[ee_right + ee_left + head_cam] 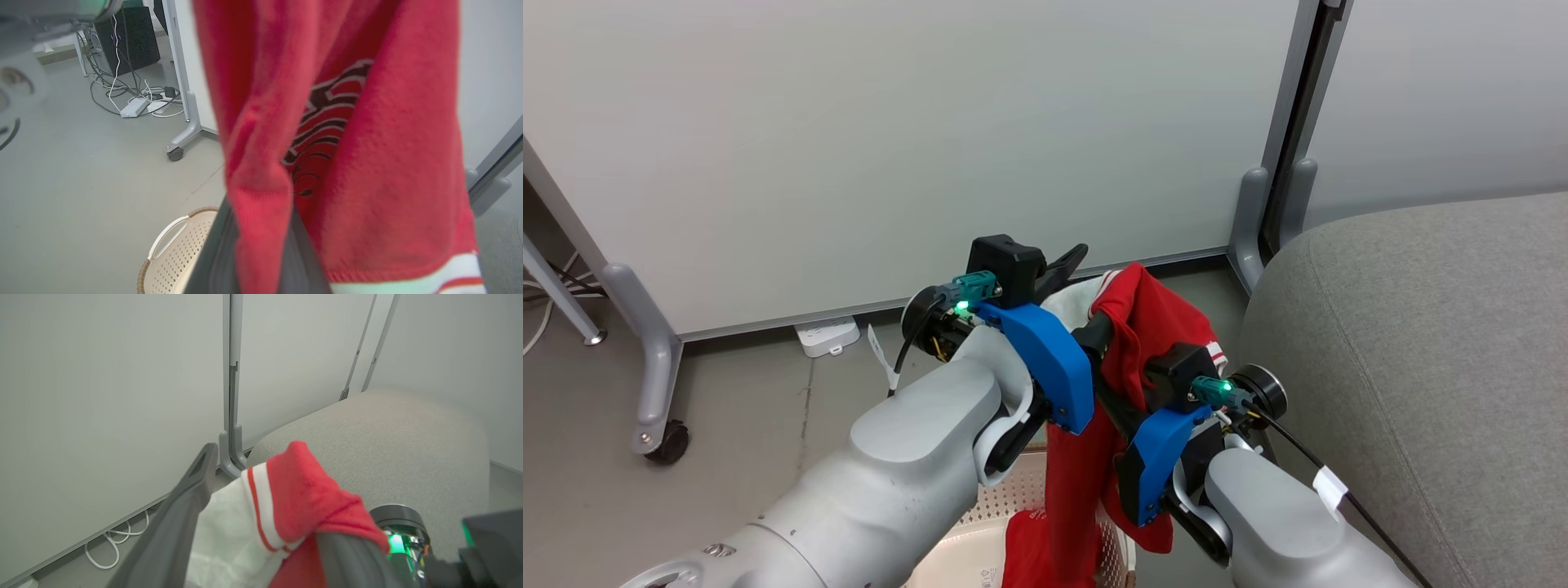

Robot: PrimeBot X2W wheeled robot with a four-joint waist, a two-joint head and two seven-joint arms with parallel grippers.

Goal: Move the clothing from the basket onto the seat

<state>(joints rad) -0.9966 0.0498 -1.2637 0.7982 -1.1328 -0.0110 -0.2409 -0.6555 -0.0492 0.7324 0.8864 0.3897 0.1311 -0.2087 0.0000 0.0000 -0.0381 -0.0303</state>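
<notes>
Red clothing [1152, 318] hung above the basket [175, 249] at 6 o'clock.
Left gripper [261, 498] stood spread, clothing draped over one finger; right gripper [261, 232] pinched the clothing; grey seat [1421, 327] lay near at 3 o'clock.

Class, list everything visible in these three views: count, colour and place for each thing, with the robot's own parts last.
basket: one, cream with brown rim, on the floor, red fabric inside
garment: one, red with white striped cuff, held up over the basket
sofa: one, light grey, right of the basket
partition panels: several, white with grey frames, behind
power strip: one, white, floor by a panel
cables: several, black and white, floor past a panel foot
left gripper: one, dark, open, garment draped on one finger
right gripper: one, dark, shut on the garment
</notes>
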